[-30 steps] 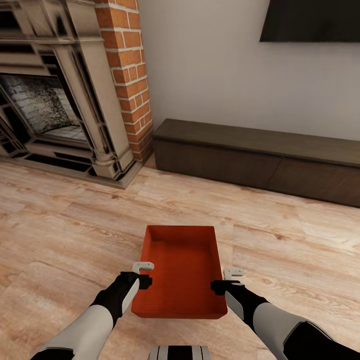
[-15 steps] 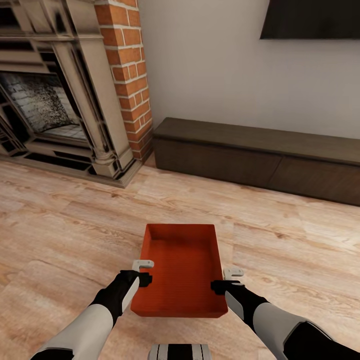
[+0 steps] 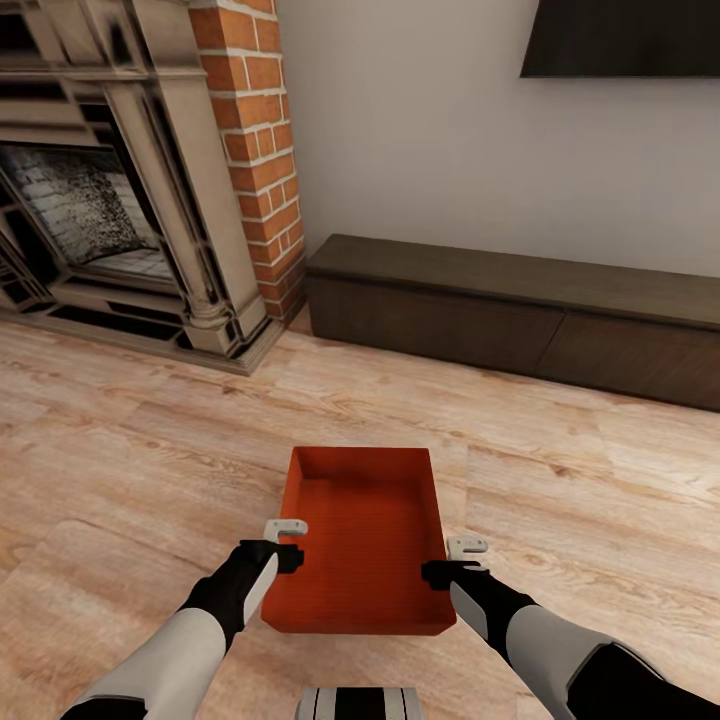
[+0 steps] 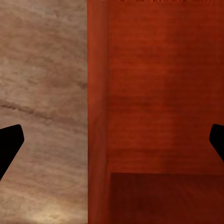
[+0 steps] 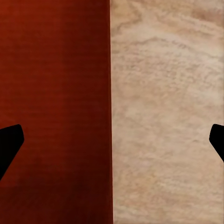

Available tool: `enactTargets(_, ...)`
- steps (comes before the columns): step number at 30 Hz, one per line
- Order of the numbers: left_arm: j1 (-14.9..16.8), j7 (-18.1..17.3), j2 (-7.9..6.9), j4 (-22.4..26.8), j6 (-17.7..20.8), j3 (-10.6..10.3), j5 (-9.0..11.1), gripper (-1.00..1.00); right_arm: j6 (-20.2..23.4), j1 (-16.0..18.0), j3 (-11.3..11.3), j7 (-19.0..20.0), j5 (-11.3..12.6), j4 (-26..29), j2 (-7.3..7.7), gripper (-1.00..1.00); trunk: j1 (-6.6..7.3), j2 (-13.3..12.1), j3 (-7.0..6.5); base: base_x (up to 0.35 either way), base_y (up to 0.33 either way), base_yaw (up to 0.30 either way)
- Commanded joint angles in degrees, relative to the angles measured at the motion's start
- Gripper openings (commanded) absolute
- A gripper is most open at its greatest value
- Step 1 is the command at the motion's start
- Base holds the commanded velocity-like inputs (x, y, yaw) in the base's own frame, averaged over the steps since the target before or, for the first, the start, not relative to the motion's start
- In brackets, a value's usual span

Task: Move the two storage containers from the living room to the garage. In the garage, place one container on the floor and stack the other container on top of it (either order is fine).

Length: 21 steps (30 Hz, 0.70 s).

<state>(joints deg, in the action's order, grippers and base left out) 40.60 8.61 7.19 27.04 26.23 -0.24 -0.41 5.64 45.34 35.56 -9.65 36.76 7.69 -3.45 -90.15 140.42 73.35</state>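
One orange-red storage container sits on the light wood-plank floor of the living room, straight before me, open side up and with nothing in it. My left gripper stands open at its left long wall, which in the left wrist view runs between the two black fingertips. My right gripper is open at the right long wall, and the right wrist view likewise has the container's edge between widely spread fingers. The garage is out of view.
A brick fireplace rises at the far left. A long low dark cabinet runs along the white wall under a black TV. Wood floor spreads on both sides of the container.
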Motion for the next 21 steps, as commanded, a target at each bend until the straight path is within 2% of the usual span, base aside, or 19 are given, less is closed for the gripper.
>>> enactTargets(1, 0.0, 0.18, -0.04, 0.1, 0.31, -0.03, -0.03, 1.0, 0.33, 0.01, 0.48, -0.37, 0.33, 0.13, 0.02, 1.0, 0.01, 0.02, 0.04, 0.0, 0.0, 0.0)
enactTargets(7, 0.0, 0.18, -0.7, 0.11, 0.31, 0.04, -0.03, 1.0, 0.33, 0.01, 0.48, -0.37, 0.33, 0.12, 0.02, 1.0, 0.01, 0.02, 0.04, 0.0, 0.0, 0.0)
enactTargets(21, 0.0, 0.18, -0.86, 0.11, 0.31, 0.06, -0.03, 1.0, 0.33, 0.01, 0.48, -0.37, 0.33, 0.13, 0.02, 1.0, 0.01, 0.02, 0.04, 0.0, 0.0, 0.0)
